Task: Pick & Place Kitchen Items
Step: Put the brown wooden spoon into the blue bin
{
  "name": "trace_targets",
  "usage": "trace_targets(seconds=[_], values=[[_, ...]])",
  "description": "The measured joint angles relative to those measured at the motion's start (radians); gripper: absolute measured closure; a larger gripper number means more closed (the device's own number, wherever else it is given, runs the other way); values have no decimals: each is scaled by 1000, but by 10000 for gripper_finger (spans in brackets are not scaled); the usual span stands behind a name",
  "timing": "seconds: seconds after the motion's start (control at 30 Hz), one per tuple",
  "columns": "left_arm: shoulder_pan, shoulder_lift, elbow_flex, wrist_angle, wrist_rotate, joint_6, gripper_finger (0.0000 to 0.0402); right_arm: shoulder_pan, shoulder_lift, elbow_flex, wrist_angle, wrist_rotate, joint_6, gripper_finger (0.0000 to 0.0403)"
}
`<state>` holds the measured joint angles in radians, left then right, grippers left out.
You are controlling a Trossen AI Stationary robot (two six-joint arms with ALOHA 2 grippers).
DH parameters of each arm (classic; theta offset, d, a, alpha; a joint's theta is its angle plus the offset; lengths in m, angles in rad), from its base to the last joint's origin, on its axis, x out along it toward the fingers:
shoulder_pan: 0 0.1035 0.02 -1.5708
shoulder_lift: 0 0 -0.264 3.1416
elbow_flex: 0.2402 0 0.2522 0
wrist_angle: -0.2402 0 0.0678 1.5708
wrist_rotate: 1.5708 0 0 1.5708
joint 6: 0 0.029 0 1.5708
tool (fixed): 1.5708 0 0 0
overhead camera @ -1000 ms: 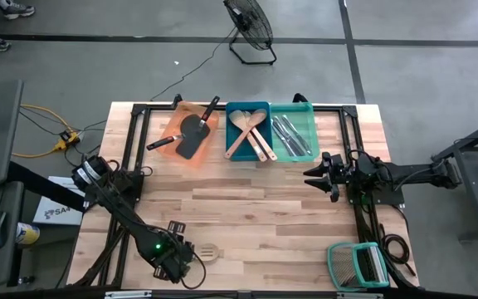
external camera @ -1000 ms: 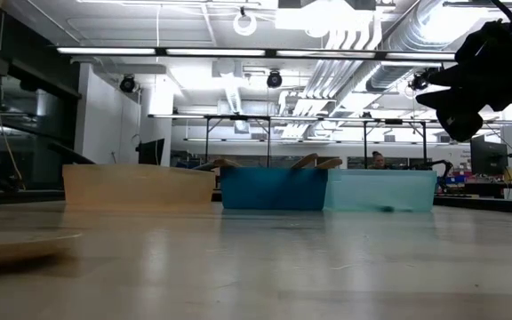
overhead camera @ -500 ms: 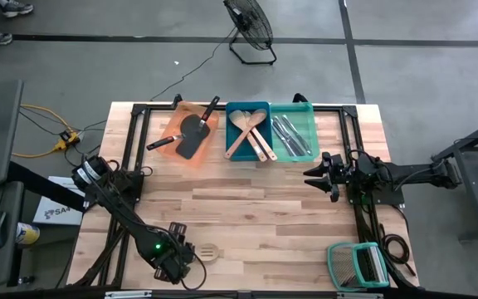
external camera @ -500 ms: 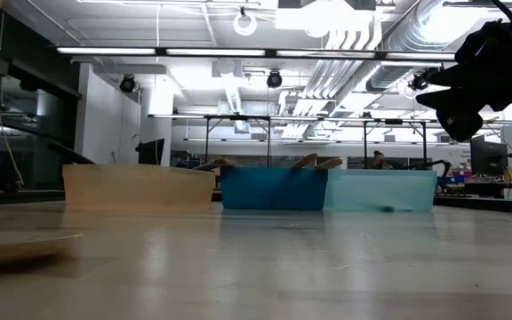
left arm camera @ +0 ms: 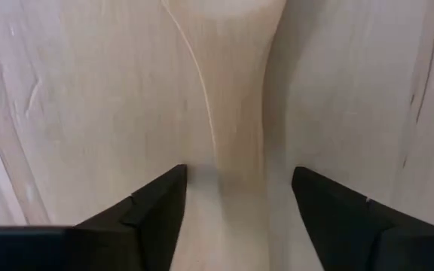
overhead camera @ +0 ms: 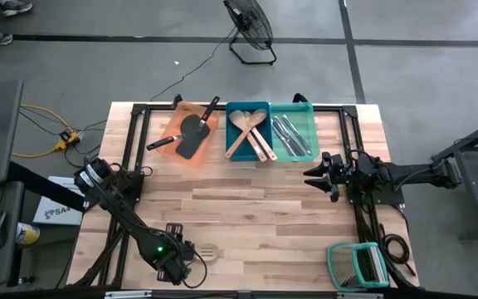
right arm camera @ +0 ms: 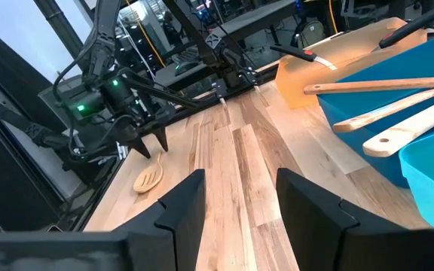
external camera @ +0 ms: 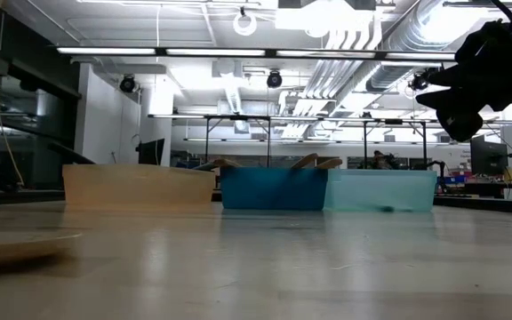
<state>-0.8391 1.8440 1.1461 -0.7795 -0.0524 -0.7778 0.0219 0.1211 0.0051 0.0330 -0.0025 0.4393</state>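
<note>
Fingers of the left gripper (left arm camera: 236,197), spread open, straddle the wooden slotted spatula (overhead camera: 210,251) at lower left of the table, lower than a second ago: grasp looks imminent. Right gripper (overhead camera: 311,177) waits open, centre right.

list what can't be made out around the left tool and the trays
- Wooden slotted spatula: high view, handle hidden under the left tool; low view, blurred and cut by the edge.
- Left wrist view: spatula's slotted head cut off by the edge.
- Orange tray and teal tray: low view, walls hide the contents.
</note>
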Motion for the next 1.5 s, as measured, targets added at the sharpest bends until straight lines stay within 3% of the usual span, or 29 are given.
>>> trace_targets(seconds=[0.33, 0.67, 1.5], values=[[0, 3, -1, 17, 13, -15, 260, 0, 0, 0, 0, 0, 0, 247], [2, -1, -65, 103, 39, -17, 315, 0, 0, 0, 0, 0, 0, 247], [3, -6, -74, 104, 15, -13, 331, 0, 0, 0, 0, 0, 0, 247]])
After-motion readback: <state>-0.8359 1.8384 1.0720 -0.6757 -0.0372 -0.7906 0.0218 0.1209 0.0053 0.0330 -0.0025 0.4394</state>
